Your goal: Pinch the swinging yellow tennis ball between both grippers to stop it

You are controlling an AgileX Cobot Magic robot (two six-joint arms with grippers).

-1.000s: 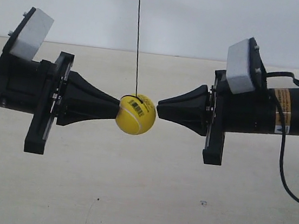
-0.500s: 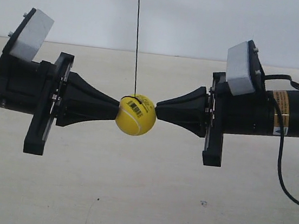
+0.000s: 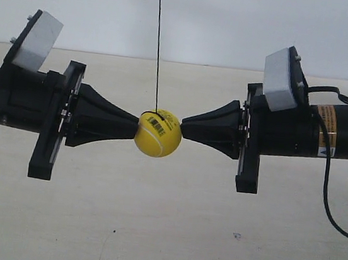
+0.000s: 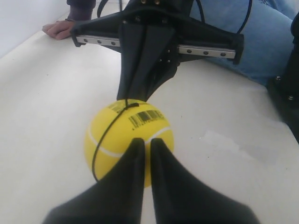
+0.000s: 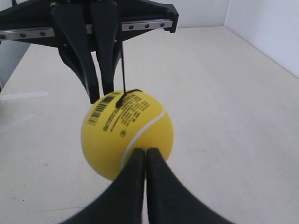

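The yellow tennis ball [image 3: 158,133] hangs on a thin dark string [image 3: 157,45] above the table. It sits pinched between two black cone tips. My left gripper [image 3: 137,125], the arm at the exterior view's left, is shut and its tip presses the ball's side. Touching the opposite side is my right gripper [image 3: 182,128], also shut. In the left wrist view the ball [image 4: 128,140] lies right against my left gripper [image 4: 144,141], with the right gripper [image 4: 140,70] behind it. The right wrist view has the ball [image 5: 126,137] against my right gripper [image 5: 146,151].
The pale table [image 3: 161,230] lies below the ball, with a white wall behind. A black cable [image 3: 332,213] loops down from the right arm. A person's hand [image 4: 58,30] rests on the table's far edge, beside legs in jeans [image 4: 261,42].
My right gripper has stayed at the ball, and both tips now touch it. The string's upper part has leaned slightly left. The left gripper has stayed put.
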